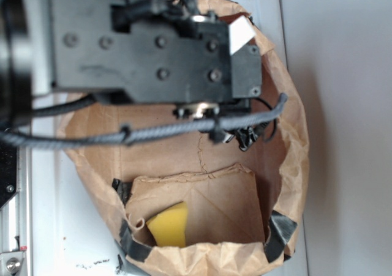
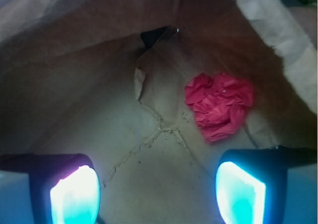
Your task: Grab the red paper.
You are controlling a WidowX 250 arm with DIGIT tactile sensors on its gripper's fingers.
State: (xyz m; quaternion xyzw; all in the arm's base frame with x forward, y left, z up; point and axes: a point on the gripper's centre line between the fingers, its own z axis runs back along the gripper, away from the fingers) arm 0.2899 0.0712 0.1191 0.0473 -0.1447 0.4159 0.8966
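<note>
Gripper point(image 2: 158, 184) inside brown paper bag point(image 1: 294, 147), jaws spread wide, nothing between pads: pre-grasp stance. Red paper point(image 2: 219, 106) right of centre in wrist view, on bag floor beyond right pad, untouched. Yellow block point(image 1: 169, 225) lower centre, exterior view.

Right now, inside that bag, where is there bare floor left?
The brown paper bag has bare floor left of the red paper, ahead of the open pincer. The right side, between paper and bag wall, is tight. The yellow block fills one corner.
</note>
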